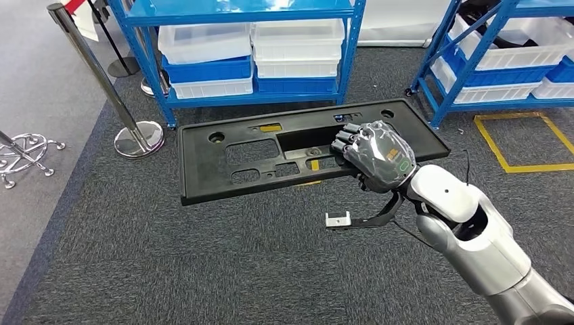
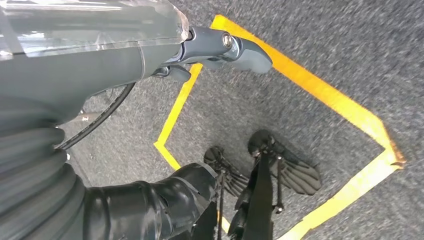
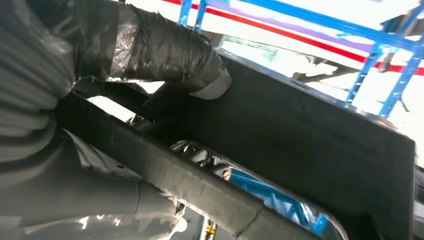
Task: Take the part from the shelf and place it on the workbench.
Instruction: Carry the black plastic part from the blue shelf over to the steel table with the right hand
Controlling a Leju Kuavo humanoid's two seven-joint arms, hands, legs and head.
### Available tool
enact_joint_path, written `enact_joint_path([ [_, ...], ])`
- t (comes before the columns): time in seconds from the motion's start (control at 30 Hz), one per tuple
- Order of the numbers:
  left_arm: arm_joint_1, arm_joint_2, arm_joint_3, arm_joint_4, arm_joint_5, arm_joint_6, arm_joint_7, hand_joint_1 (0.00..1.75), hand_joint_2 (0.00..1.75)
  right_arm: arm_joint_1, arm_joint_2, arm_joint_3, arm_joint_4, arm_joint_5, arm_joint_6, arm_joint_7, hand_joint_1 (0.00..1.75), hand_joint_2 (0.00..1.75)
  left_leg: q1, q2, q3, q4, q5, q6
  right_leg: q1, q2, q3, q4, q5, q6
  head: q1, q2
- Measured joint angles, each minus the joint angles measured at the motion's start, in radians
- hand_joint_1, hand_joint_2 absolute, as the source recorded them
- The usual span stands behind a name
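A long black plastic panel with several cut-outs and round holes hangs level above the grey carpet in the head view. My right hand grips it through the large middle opening, fingers curled over the edge. In the right wrist view the taped thumb presses on the panel. My left hand hangs over the carpet with its fingers apart and nothing in it.
Blue shelving with white and blue bins stands behind the panel; a second blue rack stands at the right. A chrome stanchion is at the left. Yellow tape squares mark the carpet.
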State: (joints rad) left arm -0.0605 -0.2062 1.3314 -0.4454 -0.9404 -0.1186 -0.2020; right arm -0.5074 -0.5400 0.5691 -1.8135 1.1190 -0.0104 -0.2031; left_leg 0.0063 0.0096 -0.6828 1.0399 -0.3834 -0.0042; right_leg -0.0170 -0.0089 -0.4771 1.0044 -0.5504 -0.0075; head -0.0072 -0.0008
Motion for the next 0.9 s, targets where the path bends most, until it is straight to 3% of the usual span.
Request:
enact_joint_path([
  [0.03,0.001,-0.001,0.000,-0.001,0.000,0.000,0.001,0.00,1.75,0.000,0.000,0.000,0.001,-0.001,0.002,-0.001,1.75,1.75,0.002,-0.001,-0.011,0.028,-0.031,-0.005,-0.002,-0.002,-0.008,-0.001,0.009,-0.009,0.000,0.000],
  [0.1,0.002,-0.002,0.001,-0.001,0.001,0.000,0.002,0.00,1.75,-0.001,0.000,0.000,0.001,-0.002,0.006,-0.003,1.75,1.75,0.005,-0.001,-0.045,0.135,-0.120,-0.012,0.001,-0.003,-0.027,-0.001,0.025,-0.019,-0.001,0.000],
  [0.13,0.002,-0.002,0.001,-0.002,0.001,0.000,0.002,0.00,1.75,-0.001,0.000,0.000,0.002,-0.003,0.007,-0.004,1.75,1.75,0.005,-0.001,-0.060,0.197,-0.150,-0.015,0.002,-0.003,-0.037,0.001,0.032,-0.021,-0.001,0.000],
  [0.17,0.003,-0.002,0.001,-0.002,0.001,0.000,0.002,0.00,1.75,0.000,0.000,0.000,0.002,-0.004,0.007,-0.004,1.75,1.75,0.005,-0.001,-0.067,0.241,-0.159,-0.016,0.004,-0.003,-0.047,0.003,0.039,-0.021,-0.001,0.000],
  [0.2,0.003,-0.002,0.001,-0.003,0.001,0.000,0.002,0.00,1.75,0.000,0.000,0.000,0.003,-0.004,0.008,-0.005,1.75,1.75,0.005,-0.001,-0.058,0.252,-0.148,-0.015,0.006,-0.003,-0.055,0.006,0.043,-0.020,-0.001,0.000],
  [0.23,0.003,-0.002,0.001,-0.003,0.001,0.000,0.002,0.00,1.75,0.000,0.000,0.000,0.003,-0.005,0.008,-0.005,1.75,1.75,0.005,-0.002,-0.030,0.225,-0.124,-0.011,0.008,-0.002,-0.062,0.011,0.047,-0.018,-0.001,0.000],
  [0.3,0.003,-0.001,0.001,-0.004,0.001,0.000,0.002,0.00,1.75,-0.001,0.000,0.000,0.003,-0.007,0.008,-0.005,1.75,1.75,0.001,-0.004,0.061,0.098,-0.089,0.004,0.011,-0.003,-0.072,0.019,0.051,-0.015,0.000,0.000],
  [0.37,0.003,-0.001,0.001,-0.006,0.001,0.000,0.002,0.00,1.75,-0.002,0.000,0.000,0.003,-0.009,0.008,-0.005,1.75,1.75,-0.005,-0.006,0.118,0.004,-0.086,0.018,0.011,-0.004,-0.080,0.022,0.056,-0.007,0.000,0.000],
  [0.5,0.002,-0.002,0.002,-0.009,0.004,0.000,0.002,0.00,1.75,-0.005,0.000,0.000,0.003,-0.009,0.008,-0.005,1.75,1.75,-0.006,-0.004,0.128,-0.043,-0.079,0.034,0.008,-0.003,-0.088,0.025,0.059,0.015,0.000,0.000],
  [0.67,0.001,-0.004,0.002,-0.009,0.006,0.000,0.002,0.00,1.75,-0.018,-0.001,-0.001,0.003,-0.012,0.009,-0.005,1.75,1.75,-0.014,-0.006,0.118,-0.039,-0.075,0.032,0.009,0.003,-0.089,0.010,0.074,0.008,0.000,0.000],
  [0.73,0.001,-0.004,0.002,-0.009,0.007,0.000,0.002,0.00,1.75,-0.019,-0.001,-0.001,0.003,-0.012,0.009,-0.006,1.75,1.75,-0.014,-0.006,0.113,-0.035,-0.073,0.034,0.008,0.004,-0.093,0.009,0.082,0.015,0.001,0.000],
  [0.9,0.001,-0.005,0.002,-0.009,0.007,-0.002,0.000,0.00,1.75,-0.019,-0.001,-0.001,0.003,-0.014,0.009,-0.004,1.75,1.75,-0.016,-0.005,0.107,-0.030,-0.069,0.039,0.006,0.004,-0.097,0.006,0.090,0.018,0.001,0.000],
])
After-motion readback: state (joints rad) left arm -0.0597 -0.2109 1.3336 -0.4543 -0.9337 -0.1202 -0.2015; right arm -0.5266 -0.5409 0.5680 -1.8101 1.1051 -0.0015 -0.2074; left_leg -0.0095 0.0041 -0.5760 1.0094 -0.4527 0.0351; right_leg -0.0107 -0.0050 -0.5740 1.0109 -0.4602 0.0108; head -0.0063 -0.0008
